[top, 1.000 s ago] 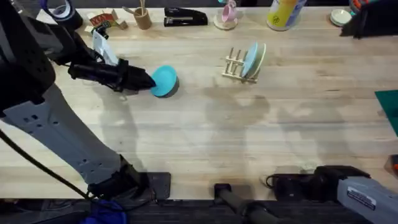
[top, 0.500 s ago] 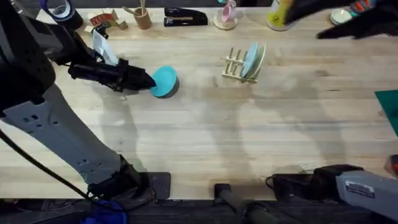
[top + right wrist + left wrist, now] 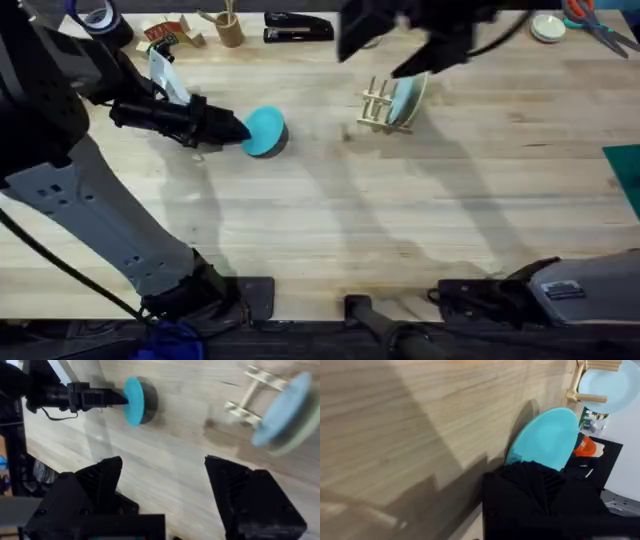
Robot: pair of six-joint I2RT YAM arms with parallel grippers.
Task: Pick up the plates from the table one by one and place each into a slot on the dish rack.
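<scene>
Left gripper (image 3: pixel 243 130) pinching one turquoise plate (image 3: pixel 266 130), tilting on table (image 3: pixel 330 230). Two plates, pale blue (image 3: pixel 403 97) and cream (image 3: pixel 416 100), sitting in dish rack (image 3: pixel 378 107). Right gripper (image 3: pixel 162 477) hovering, fingers spread.

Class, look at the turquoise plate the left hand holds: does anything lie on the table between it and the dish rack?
Nothing visible: bare table separates the turquoise plate from the dish rack. The right hand hangs over the rack.

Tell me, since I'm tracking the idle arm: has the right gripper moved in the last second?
Yes. The right gripper has swept leftward along the table's far edge in the overhead view, from the far right corner to just above the dish rack, its fingers open.
</scene>
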